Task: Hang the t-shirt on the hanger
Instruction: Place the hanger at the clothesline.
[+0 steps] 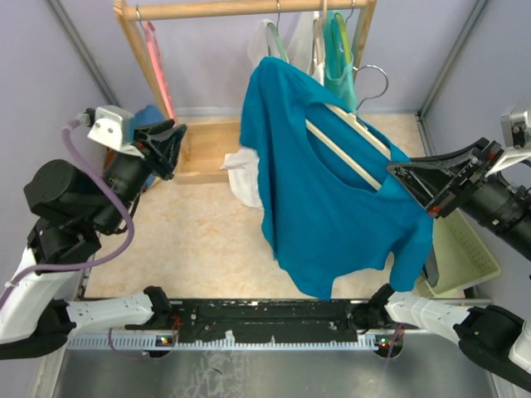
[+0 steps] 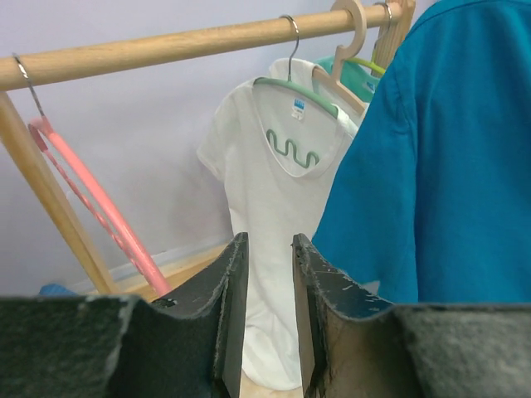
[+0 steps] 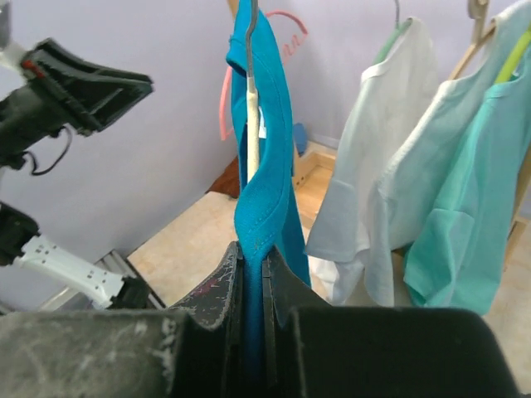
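The t-shirt (image 1: 332, 207) hangs in mid-air over the table, draped on the hanger (image 1: 353, 145), whose bar shows through the neck. The right gripper (image 1: 404, 176) is clamped on shirt and hanger at one shoulder. The left gripper (image 1: 170, 141) stands well apart, jaws slightly parted, empty. Dressing looks nearly done; next, hooking it onto the rail (image 1: 249, 8).

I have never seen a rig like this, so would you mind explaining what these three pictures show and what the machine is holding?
Two robot arms sit at a table's near edge. The overhead picture looks down on both; the other two come from cameras on each wrist. The right gripper is shut on the t-shirt, which is draped over the hanger and held up above the table. The left gripper is open, holds nothing and is off to the side. Behind stands a wooden rack with other clothes hanging, and a pale basket sits at the right.
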`<state>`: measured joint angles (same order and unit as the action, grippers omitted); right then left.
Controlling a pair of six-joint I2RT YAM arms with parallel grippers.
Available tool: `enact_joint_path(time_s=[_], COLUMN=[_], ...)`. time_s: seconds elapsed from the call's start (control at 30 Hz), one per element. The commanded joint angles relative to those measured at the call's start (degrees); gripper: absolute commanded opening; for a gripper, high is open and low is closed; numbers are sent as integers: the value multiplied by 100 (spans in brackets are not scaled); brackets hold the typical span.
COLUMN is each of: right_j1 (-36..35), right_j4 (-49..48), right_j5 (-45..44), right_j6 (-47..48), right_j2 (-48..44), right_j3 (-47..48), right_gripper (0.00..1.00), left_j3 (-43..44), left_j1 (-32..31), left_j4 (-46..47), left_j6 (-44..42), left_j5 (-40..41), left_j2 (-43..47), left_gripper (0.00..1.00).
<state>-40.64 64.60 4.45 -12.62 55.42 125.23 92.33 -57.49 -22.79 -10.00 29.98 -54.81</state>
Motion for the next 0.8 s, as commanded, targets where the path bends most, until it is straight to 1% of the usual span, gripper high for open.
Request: enact_joint_path(time_s=[0.0, 0.13, 0.43, 0.6, 0.77], right_j1=[39, 39, 39, 39, 39], right_j4=[-1130, -1863, -3561, -4713, -5401], right_j5=[-540, -652, -400, -556, -926], right_j6=[-44, -255, -978, -1318, -1430], right_j2=[258, 560, 916, 916, 911], right_j3=[-63, -117, -132, -633, -1403], right_gripper=[0, 0, 0, 0, 0], left_j3=[114, 64, -60, -110, -106], left_j1=[10, 10, 10, 10, 10], left_j4=[122, 130, 73, 49, 1], left_j6=[50, 51, 37, 50, 48], left_j5=[32, 6, 52, 31, 34], left_j2=[199, 292, 567, 660, 739], left_gripper=[34, 34, 34, 33, 33])
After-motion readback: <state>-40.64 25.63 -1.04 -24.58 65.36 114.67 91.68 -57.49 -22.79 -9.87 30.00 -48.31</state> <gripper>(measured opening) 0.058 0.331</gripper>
